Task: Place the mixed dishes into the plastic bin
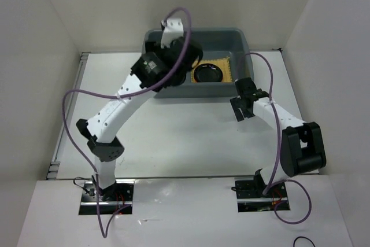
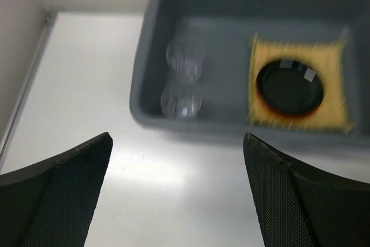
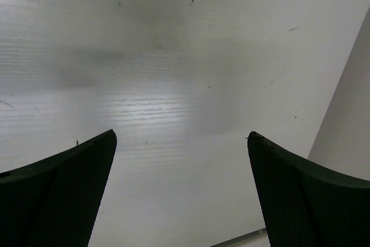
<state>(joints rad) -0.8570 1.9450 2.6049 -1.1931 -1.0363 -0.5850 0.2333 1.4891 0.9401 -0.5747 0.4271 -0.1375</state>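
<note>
The grey plastic bin stands at the back of the table. In it lies the tan woven mat with the black plate on top. In the left wrist view the mat carries the black plate, and an orange edge shows under its near rim. Two clear cups stand in the left part of the bin. My left gripper is open and empty, above the bin's near left side. My right gripper is open and empty over bare table, by the bin's near right corner.
White walls close in the table at the left, back and right. The left arm crosses over the table's left half and hides the bin's left part in the top view. A wall's foot shows at the right of the right wrist view.
</note>
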